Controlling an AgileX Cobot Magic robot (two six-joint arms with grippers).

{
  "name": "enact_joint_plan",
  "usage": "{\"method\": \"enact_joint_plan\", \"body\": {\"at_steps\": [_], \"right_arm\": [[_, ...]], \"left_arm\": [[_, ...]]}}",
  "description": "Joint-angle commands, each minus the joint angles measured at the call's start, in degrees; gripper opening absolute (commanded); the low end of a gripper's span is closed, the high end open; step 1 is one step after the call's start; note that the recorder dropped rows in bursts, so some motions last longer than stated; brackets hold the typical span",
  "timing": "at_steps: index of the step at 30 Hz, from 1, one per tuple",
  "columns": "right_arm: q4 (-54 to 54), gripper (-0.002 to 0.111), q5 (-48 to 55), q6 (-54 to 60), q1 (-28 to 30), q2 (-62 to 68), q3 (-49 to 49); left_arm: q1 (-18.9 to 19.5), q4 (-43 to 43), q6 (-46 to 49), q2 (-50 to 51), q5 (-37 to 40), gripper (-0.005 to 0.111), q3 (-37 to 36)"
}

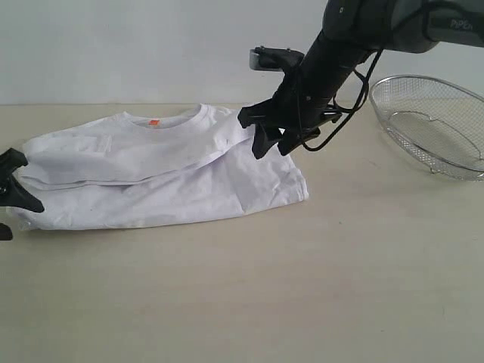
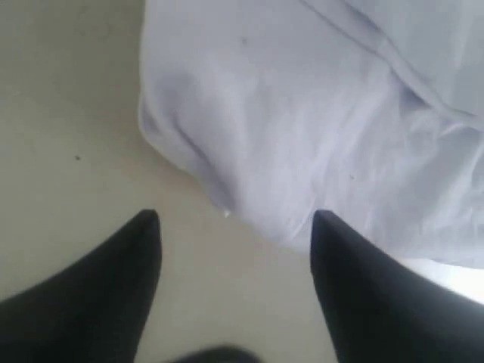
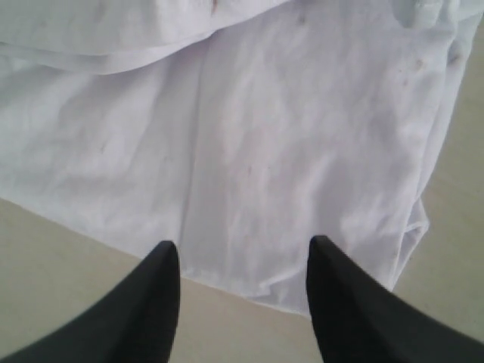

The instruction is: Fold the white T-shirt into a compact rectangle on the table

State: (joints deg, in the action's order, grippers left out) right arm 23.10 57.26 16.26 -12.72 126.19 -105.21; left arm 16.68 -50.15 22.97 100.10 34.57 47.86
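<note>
Broad table (image 1: 302, 302) is seen beyond the white T-shirt's (image 1: 166, 178) edges, which are flanked by the left gripper (image 2: 234, 218) and right gripper (image 3: 242, 248), jaws about half open.

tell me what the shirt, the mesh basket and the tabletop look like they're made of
The white T-shirt: soft matte fabric, likely cotton; it creases and drapes in folds.
The basket: shiny silver wire mesh, apparently metal; a see-through grid with a glinting rim.
The table: smooth pale beige surface with a dull, even finish, perhaps laminate or wood; hard to say.

White T-shirt (image 1: 174, 189), half-folded, flat on beige table (image 1: 302, 287)
</note>
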Motion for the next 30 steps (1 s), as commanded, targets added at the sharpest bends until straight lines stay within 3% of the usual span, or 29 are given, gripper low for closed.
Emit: {"method": "enact_joint_plan", "body": {"at_steps": [1, 14, 30], "right_arm": [[0.0, 0.046, -0.2, 0.6, 0.2, -0.9, -0.3], [-0.1, 0.046, -0.2, 0.6, 0.2, -0.9, -0.3], [-0.1, 0.046, -0.2, 0.3, 0.2, -0.9, -0.3]], "left_arm": [[0.2, 0.7, 1.3, -0.8, -1.3, 0.051, -0.3], [0.6, 8.5, -1.9, -0.8, -4.6, 0.044, -0.3], [0.9, 8.1, -2.2, 3.0, -3.9, 0.044, 1.6]]}}
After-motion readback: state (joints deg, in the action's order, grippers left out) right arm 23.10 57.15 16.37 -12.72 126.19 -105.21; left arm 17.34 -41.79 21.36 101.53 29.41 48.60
